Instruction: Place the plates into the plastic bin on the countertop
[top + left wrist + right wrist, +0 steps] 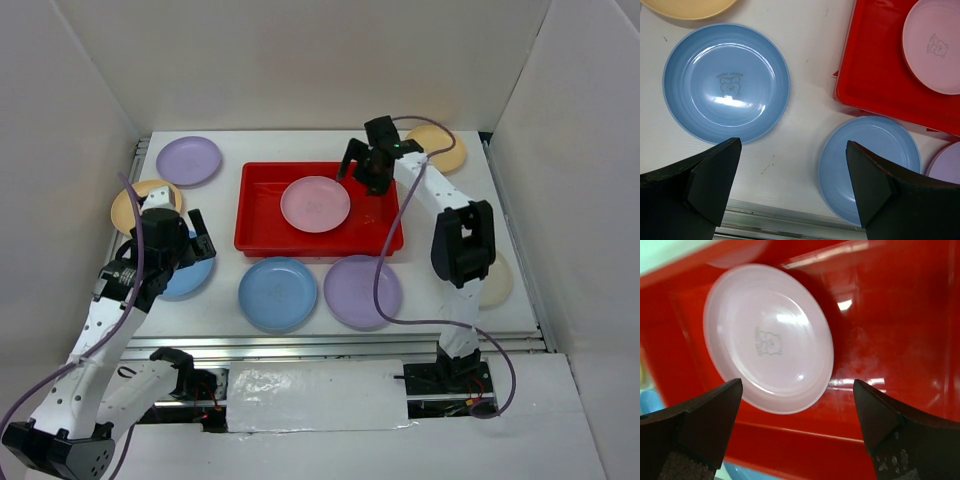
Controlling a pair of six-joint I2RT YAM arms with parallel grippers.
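Left hand (792, 145) wide, empty; blue plate (726, 82) ahead-left of it on tabletop (810, 65). Right hand (797, 385) wide, empty, over pink plate (770, 337) in bin (890, 315). Risk: low rim slips from pinch, plate skids away.

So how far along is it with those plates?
Done: one pink plate lies in the red bin. In hand: nothing; both grippers are open, right gripper over the bin, left gripper near a blue plate. Left: seven plates on the countertop, two blue, two lilac, two orange-yellow, one cream.
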